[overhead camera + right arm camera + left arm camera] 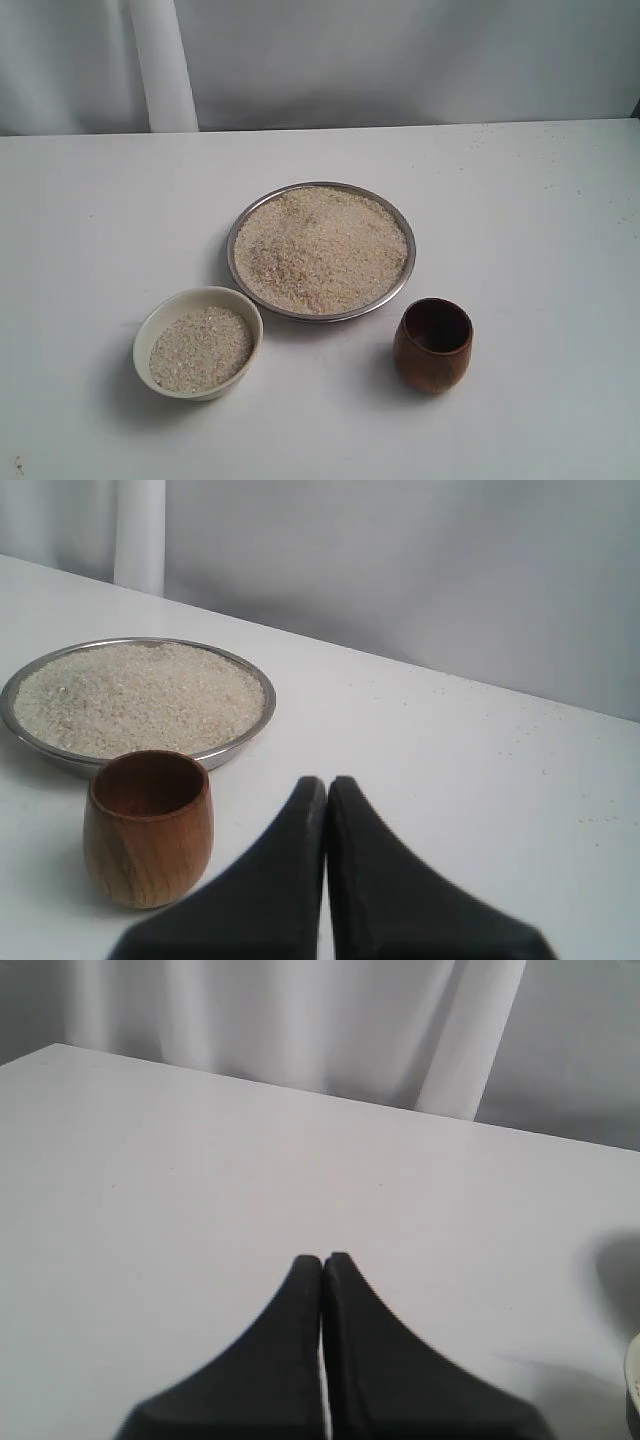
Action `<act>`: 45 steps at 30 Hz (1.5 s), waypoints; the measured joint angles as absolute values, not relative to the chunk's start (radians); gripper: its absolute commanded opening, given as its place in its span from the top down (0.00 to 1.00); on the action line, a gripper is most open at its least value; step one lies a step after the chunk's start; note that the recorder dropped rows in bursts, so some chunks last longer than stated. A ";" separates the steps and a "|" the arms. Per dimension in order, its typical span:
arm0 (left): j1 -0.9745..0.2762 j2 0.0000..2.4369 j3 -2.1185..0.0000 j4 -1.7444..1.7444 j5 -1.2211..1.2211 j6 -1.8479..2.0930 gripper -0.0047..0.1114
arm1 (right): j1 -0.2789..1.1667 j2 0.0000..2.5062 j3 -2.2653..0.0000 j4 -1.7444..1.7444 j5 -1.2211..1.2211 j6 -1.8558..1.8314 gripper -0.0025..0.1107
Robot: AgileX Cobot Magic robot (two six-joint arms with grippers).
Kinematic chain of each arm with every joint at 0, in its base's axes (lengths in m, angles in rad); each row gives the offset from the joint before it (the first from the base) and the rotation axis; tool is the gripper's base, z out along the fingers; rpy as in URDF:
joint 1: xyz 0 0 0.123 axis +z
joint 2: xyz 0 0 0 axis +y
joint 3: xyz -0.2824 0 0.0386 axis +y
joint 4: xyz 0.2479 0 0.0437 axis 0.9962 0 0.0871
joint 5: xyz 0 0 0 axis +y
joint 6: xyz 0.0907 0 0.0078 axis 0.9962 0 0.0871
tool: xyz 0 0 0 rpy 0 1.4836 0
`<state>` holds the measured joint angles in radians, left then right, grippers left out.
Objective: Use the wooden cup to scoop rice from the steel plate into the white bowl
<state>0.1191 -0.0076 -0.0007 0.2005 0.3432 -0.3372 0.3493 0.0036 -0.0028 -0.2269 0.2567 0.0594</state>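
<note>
Right wrist view shows the cup (148, 828) upright beside the right gripper (326, 780), apart from its closed fingers (280, 880). Left gripper (322, 1257) is closed, empty.

High exterior view and low right wrist share the wooden cup (432, 344).
</note>
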 measured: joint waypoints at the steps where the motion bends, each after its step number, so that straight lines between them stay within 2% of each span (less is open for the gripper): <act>1: 0.119 -0.008 -0.001 0.200 0.343 -0.337 0.96 | 0.349 0.004 -0.003 -0.227 0.257 0.059 0.98; 19: 0.119 -0.008 -0.001 0.200 0.343 -0.337 0.96 | 0.349 0.004 -0.003 -0.223 0.257 0.059 0.98; 25: 0.119 -0.008 -0.001 0.200 0.343 -0.337 0.96 | 0.349 0.004 -0.005 -0.110 0.259 0.059 0.98; 29: 0.119 -0.008 -0.001 0.200 0.343 -0.337 0.96 | 0.349 0.005 -0.070 -0.091 0.263 0.059 0.98; 37: 0.119 -0.008 -0.001 0.200 0.343 -0.337 0.96 | 0.349 0.272 -0.293 -0.108 0.258 0.059 0.98; 45: 0.119 -0.008 -0.001 0.200 0.343 -0.337 0.96 | 0.349 0.526 -0.406 -0.131 0.258 0.059 0.98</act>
<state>0.1191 -0.0076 -0.0007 0.2005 0.3432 -0.3372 0.3493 0.5256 -0.4056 -0.1311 0.2576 0.0594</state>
